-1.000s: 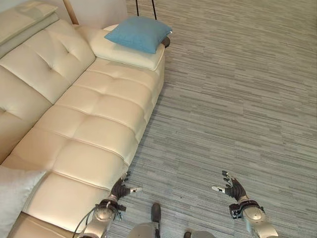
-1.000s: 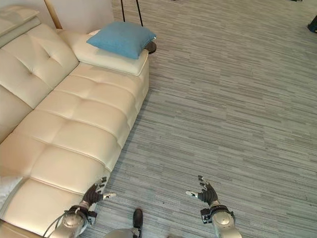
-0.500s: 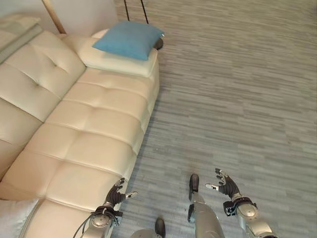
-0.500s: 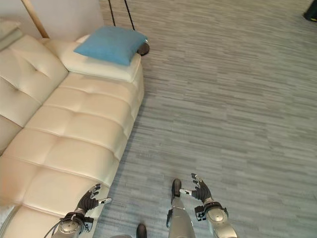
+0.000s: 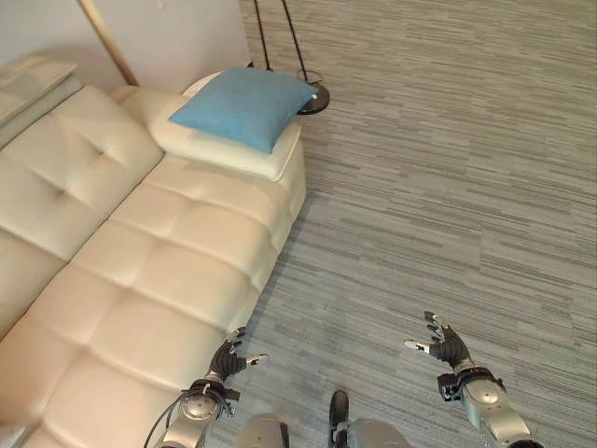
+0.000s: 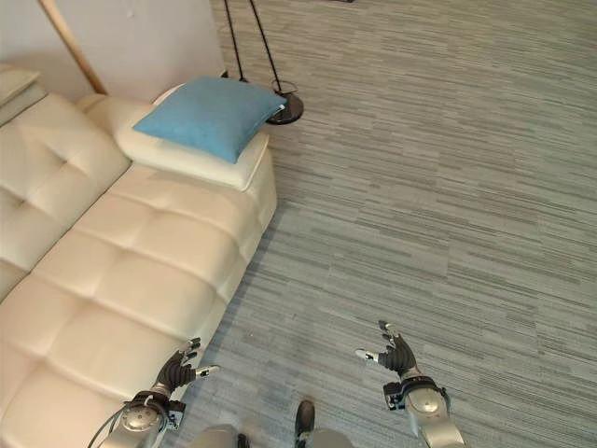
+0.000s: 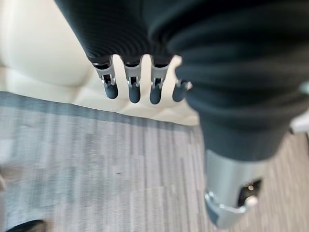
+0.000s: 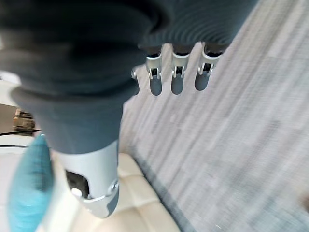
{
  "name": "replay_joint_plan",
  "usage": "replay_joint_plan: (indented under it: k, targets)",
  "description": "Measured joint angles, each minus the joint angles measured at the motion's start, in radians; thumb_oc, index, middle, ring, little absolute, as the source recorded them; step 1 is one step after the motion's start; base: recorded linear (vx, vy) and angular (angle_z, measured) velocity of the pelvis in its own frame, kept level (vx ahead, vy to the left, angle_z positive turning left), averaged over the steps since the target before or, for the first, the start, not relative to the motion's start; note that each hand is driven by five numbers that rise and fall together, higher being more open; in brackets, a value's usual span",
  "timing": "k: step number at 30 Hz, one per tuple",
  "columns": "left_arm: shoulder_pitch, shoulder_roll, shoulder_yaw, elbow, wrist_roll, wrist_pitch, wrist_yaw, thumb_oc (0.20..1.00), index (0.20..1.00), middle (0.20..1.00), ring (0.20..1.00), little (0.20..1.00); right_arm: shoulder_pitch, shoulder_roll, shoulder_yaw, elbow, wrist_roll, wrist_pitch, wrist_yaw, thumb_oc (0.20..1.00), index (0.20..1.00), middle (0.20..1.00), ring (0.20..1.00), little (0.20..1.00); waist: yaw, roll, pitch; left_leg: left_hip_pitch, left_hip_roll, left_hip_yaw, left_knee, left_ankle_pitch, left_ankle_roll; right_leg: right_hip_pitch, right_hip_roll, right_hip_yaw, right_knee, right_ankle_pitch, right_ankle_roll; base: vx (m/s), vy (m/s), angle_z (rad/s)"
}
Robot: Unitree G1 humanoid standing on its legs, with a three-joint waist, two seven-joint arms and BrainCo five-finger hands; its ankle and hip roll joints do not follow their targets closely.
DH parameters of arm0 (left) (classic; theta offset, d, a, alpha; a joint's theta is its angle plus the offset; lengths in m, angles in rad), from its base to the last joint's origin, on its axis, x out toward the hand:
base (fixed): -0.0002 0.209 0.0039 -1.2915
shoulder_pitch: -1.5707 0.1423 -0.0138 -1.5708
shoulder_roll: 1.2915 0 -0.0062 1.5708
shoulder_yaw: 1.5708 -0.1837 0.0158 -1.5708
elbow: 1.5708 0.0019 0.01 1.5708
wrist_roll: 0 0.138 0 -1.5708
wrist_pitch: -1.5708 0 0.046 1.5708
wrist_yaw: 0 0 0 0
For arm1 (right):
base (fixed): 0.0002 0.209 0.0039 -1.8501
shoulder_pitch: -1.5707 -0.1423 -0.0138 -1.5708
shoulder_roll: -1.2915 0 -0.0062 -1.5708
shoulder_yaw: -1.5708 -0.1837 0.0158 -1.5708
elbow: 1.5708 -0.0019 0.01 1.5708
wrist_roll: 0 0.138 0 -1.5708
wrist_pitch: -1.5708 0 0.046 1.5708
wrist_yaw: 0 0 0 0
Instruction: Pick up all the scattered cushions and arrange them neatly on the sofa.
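**A:** Grey striped carpet (image 5: 448,187) everywhere, cream sofa (image 5: 140,271) filling the 9 o'clock side. View's swung since a second ago, so the white cushion at 7 o'clock slid out of frame, camera move I think.

**B:** Yeah. Blue cushion (image 5: 244,105) stayed on the armrest at 11 o'clock, lamp base (image 5: 315,101) just beside it. Left hand (image 5: 229,357) and right hand (image 5: 446,348) both empty, fingers spread. Guessing it's walking towards the blue cushion.
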Motion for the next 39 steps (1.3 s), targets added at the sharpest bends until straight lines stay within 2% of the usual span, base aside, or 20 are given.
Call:
replay_joint_plan:
  k: [2, 4, 6, 9, 10, 11, 12, 13, 14, 16, 17, 20, 24, 27, 29, 31, 32, 33, 34, 39]
  targets:
    - [0.020, -0.005, 0.002, -0.001, 0.000, 0.001, -0.001, 1.000, 1.000, 1.000, 1.000, 1.000, -0.011, -0.001, 0.003, 0.009, 0.000, 0.000, -0.001, 1.000, 1.000, 1.000, 1.000, 1.000, 0.022, 0.032, 0.007, -0.059, 0.006, -0.017, -0.160, 0.081, -0.006, 0.057, 0.047, 0.030, -0.047, -0.004, 0.023, 0.27, 0.019, -0.69]
    - [0.048, -0.003, 0.003, 0.001, 0.000, 0.009, -0.001, 1.000, 1.000, 1.000, 1.000, 1.000, -0.006, -0.001, 0.011, 0.013, -0.001, 0.001, -0.002, 1.000, 1.000, 1.000, 1.000, 1.000, 0.045, 0.048, 0.013, -0.099, 0.015, -0.012, -0.193, 0.150, -0.002, 0.114, 0.077, 0.053, -0.047, -0.023, 0.018, 0.52, 0.125, -0.87]
    - [0.046, -0.003, 0.007, 0.021, 0.000, 0.011, -0.002, 1.000, 1.000, 1.000, 1.000, 1.000, 0.008, -0.001, 0.015, 0.020, -0.001, 0.003, -0.001, 1.000, 1.000, 1.000, 1.000, 1.000, 0.044, 0.039, 0.014, -0.104, 0.006, -0.004, -0.205, 0.176, 0.009, 0.183, 0.075, 0.075, -0.046, -0.103, 0.055, 0.54, 0.192, -0.45]
    - [0.049, -0.005, 0.014, 0.035, 0.000, 0.012, -0.004, 1.000, 1.000, 1.000, 1.000, 1.000, 0.013, -0.002, 0.013, 0.037, -0.003, 0.005, 0.003, 1.000, 1.000, 1.000, 1.000, 1.000, 0.050, 0.001, -0.001, -0.072, 0.001, 0.053, -0.209, 0.189, 0.043, 0.277, 0.043, 0.117, -0.038, -0.146, 0.100, 0.46, 0.219, -0.55]
    - [0.069, -0.008, 0.014, 0.039, 0.000, 0.015, -0.005, 1.000, 1.000, 1.000, 1.000, 1.000, 0.027, 0.001, 0.008, 0.036, -0.003, 0.007, 0.004, 1.000, 1.000, 1.000, 1.000, 1.000, 0.048, 0.009, -0.011, -0.028, 0.013, 0.048, -0.212, 0.239, 0.112, 0.302, 0.050, 0.120, 0.032, -0.170, 0.138, 0.37, 0.249, -0.40]
    - [0.066, -0.004, 0.013, 0.039, 0.001, 0.019, -0.004, 1.000, 1.000, 1.000, 1.000, 1.000, 0.054, 0.011, 0.006, 0.025, -0.004, 0.007, 0.006, 1.000, 1.000, 1.000, 1.000, 1.000, 0.047, -0.009, -0.018, -0.002, 0.012, 0.055, -0.193, 0.259, 0.127, 0.278, 0.032, 0.113, 0.135, -0.189, 0.146, 0.42, 0.280, -0.48]
    - [0.080, 0.005, 0.012, 0.026, 0.001, 0.014, -0.005, 1.000, 1.000, 1.000, 1.000, 1.000, 0.086, 0.022, 0.006, 0.006, -0.005, 0.006, 0.010, 1.000, 1.000, 1.000, 1.000, 1.000, 0.063, -0.019, -0.039, 0.030, 0.009, 0.062, -0.199, 0.316, 0.143, 0.225, 0.001, 0.093, 0.280, -0.219, 0.190, 0.28, 0.198, -0.34]
    - [0.071, 0.016, 0.011, 0.026, 0.001, 0.016, -0.005, 1.000, 1.000, 1.000, 1.000, 1.000, 0.091, 0.032, 0.012, -0.010, -0.005, 0.006, 0.010, 1.000, 1.000, 1.000, 1.000, 1.000, 0.053, -0.051, -0.059, 0.052, -0.017, 0.069, -0.201, 0.274, 0.158, 0.182, -0.025, 0.086, 0.373, -0.191, 0.208, 0.39, 0.230, -0.29]
    - [0.064, 0.027, 0.009, 0.029, 0.001, 0.019, -0.006, 1.000, 1.000, 1.000, 1.000, 1.000, 0.089, 0.034, 0.024, -0.027, -0.005, 0.007, 0.012, 1.000, 1.000, 1.000, 1.000, 1.000, 0.043, -0.050, -0.050, 0.070, -0.033, 0.069, -0.188, 0.261, 0.147, 0.103, -0.051, 0.085, 0.555, -0.155, 0.235, 0.19, 0.104, 0.02]
    - [0.022, 0.033, 0.012, 0.030, 0.001, 0.021, -0.004, 1.000, 1.000, 1.000, 1.000, 1.000, 0.089, 0.042, 0.034, -0.062, -0.005, 0.007, 0.014, 1.000, 1.000, 1.000, 1.000, 1.000, 0.035, -0.043, -0.043, 0.128, -0.064, 0.041, -0.211, 0.233, 0.159, -0.015, -0.096, 0.066, 0.742, -0.183, 0.228, 0.34, 0.125, 0.16]
    - [-0.001, 0.032, 0.012, 0.026, 0.001, 0.016, -0.004, 1.000, 1.000, 1.000, 1.000, 1.000, 0.079, 0.047, 0.039, -0.079, -0.005, 0.005, 0.022, 1.000, 1.000, 1.000, 1.000, 1.000, 0.030, -0.016, -0.037, 0.191, -0.077, 0.019, -0.248, 0.229, 0.156, -0.098, -0.128, 0.022, 0.783, -0.227, 0.216, 0.45, 0.107, 0.28]
    - [-0.007, 0.030, 0.013, 0.008, 0.000, 0.007, -0.003, 1.000, 1.000, 1.000, 1.000, 1.000, 0.057, 0.046, 0.039, -0.078, -0.006, 0.002, 0.024, 1.000, 1.000, 1.000, 1.000, 1.000, 0.026, 0.030, -0.027, 0.261, -0.081, -0.017, -0.282, 0.209, 0.144, -0.197, -0.149, -0.030, 0.644, -0.253, 0.204, 0.28, 0.001, 0.44]
    - [0.020, 0.039, 0.030, 0.027, 0.000, 0.014, -0.002, 1.000, 1.000, 1.000, 1.000, 1.000, 0.036, 0.046, 0.038, -0.069, -0.011, 0.005, 0.024, 1.000, 1.000, 1.000, 1.000, 1.000, 0.021, 0.041, -0.021, 0.324, -0.099, -0.035, -0.278, 0.159, 0.131, -0.295, -0.164, -0.030, 0.318, -0.132, 0.208, 0.30, -0.060, 0.50]
    - [0.058, 0.040, 0.049, 0.054, 0.000, 0.019, 0.004, 1.000, 1.000, 1.000, 1.000, 1.000, 0.037, 0.048, 0.038, -0.047, -0.012, 0.005, 0.023, 1.000, 1.000, 1.000, 1.000, 1.000, 0.021, 0.019, -0.030, 0.365, -0.105, -0.048, -0.268, 0.103, 0.131, -0.325, -0.157, 0.013, 0.171, 0.020, 0.230, 0.30, -0.113, 0.48]
    - [0.075, 0.022, 0.059, 0.064, 0.000, 0.020, 0.005, 1.000, 1.000, 1.000, 1.000, 1.000, 0.035, 0.047, 0.033, -0.036, -0.013, 0.008, 0.022, 1.000, 1.000, 1.000, 1.000, 1.000, -0.001, 0.012, -0.021, 0.391, -0.105, -0.124, -0.220, 0.032, 0.127, -0.326, -0.155, 0.064, 0.025, 0.121, 0.222, 0.72, -0.399, 0.86]
    - [0.068, -0.001, 0.067, 0.093, 0.000, 0.019, 0.007, 1.000, 1.000, 1.000, 1.000, 1.000, 0.057, 0.049, 0.033, -0.036, -0.012, 0.011, 0.020, 1.000, 1.000, 1.000, 1.000, 1.000, -0.021, 0.018, -0.020, 0.430, -0.089, -0.226, -0.212, -0.016, 0.089, -0.266, -0.147, 0.114, 0.022, 0.119, 0.220, 0.38, -0.272, 1.25]
    - [0.066, -0.008, 0.064, 0.097, 0.000, 0.019, 0.008, 1.000, 1.000, 1.000, 1.000, 1.000, 0.078, 0.048, 0.034, -0.034, -0.013, 0.019, 0.023, 1.000, 1.000, 1.000, 1.000, 1.000, -0.033, 0.024, -0.022, 0.467, -0.069, -0.264, -0.209, -0.025, 0.074, -0.224, -0.135, 0.105, 0.028, 0.156, 0.204, 0.36, -0.390, 1.43]
    - [0.067, -0.022, 0.052, 0.087, 0.000, 0.009, 0.016, 1.000, 1.000, 1.000, 1.000, 1.000, 0.060, 0.035, 0.031, -0.020, -0.012, 0.020, 0.023, 1.000, 1.000, 1.000, 1.000, 1.000, -0.021, 0.051, -0.031, 0.469, -0.015, -0.254, -0.177, -0.039, 0.041, -0.221, -0.094, 0.078, 0.093, 0.195, 0.152, 0.36, -0.391, 1.15]
    - [0.069, -0.027, 0.048, 0.099, -0.002, 0.007, 0.016, 1.000, 1.000, 1.000, 1.000, 1.000, 0.035, 0.030, 0.028, -0.017, -0.012, 0.020, 0.023, 1.000, 1.000, 1.000, 1.000, 1.000, -0.014, 0.066, -0.031, 0.434, 0.000, -0.264, -0.124, -0.039, 0.035, -0.217, -0.086, 0.047, 0.104, 0.167, 0.128, 0.32, -0.350, 0.80]
    - [0.045, -0.047, 0.052, 0.123, -0.033, 0.008, 0.019, 1.000, 1.000, 1.000, 1.000, 1.000, 0.017, -0.009, -0.008, -0.040, -0.004, 0.013, 0.020, 1.000, 1.000, 1.000, 1.000, 1.000, -0.007, 0.051, -0.027, 0.260, 0.035, -0.202, 0.248, 0.019, -0.054, -0.148, -0.060, -0.041, 0.087, 0.088, 0.045, 0.21, -0.178, 0.53]
